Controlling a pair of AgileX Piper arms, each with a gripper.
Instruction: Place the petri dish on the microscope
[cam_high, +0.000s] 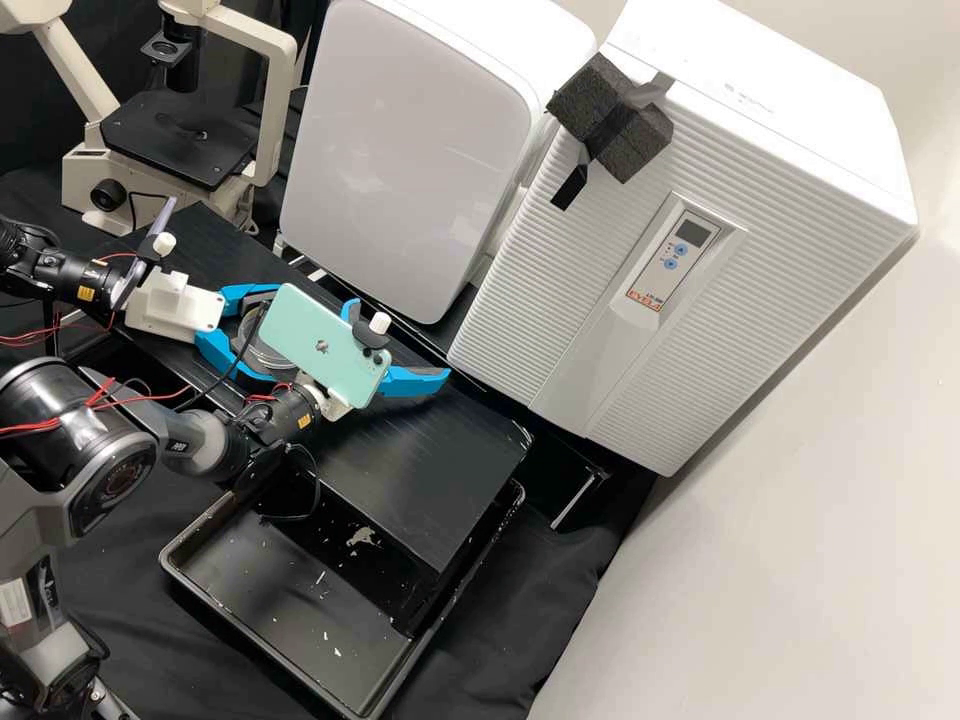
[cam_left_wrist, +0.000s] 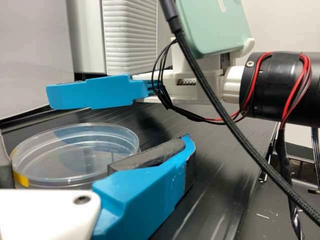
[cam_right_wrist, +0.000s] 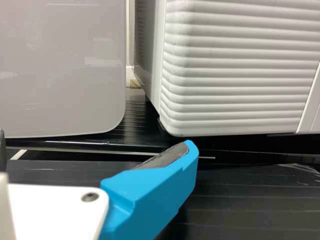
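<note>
In the high view, my left gripper is shut on the clear petri dish above the dark bench, left of the phone. From the left wrist, my left gripper has its pads against opposite sides of the dish, which bears a yellow mark; whether its base touches the bench I cannot tell. The microscope, with a flat black stage, stands at the upper left of the high view. My right gripper is beyond the phone, right of the dish; in its wrist view, this gripper stands open and empty.
A mint phone is mounted on the right arm, close beside the dish. Two white appliances line the bench's far side. A black tray lies at the front. A black cable crosses the left wrist view.
</note>
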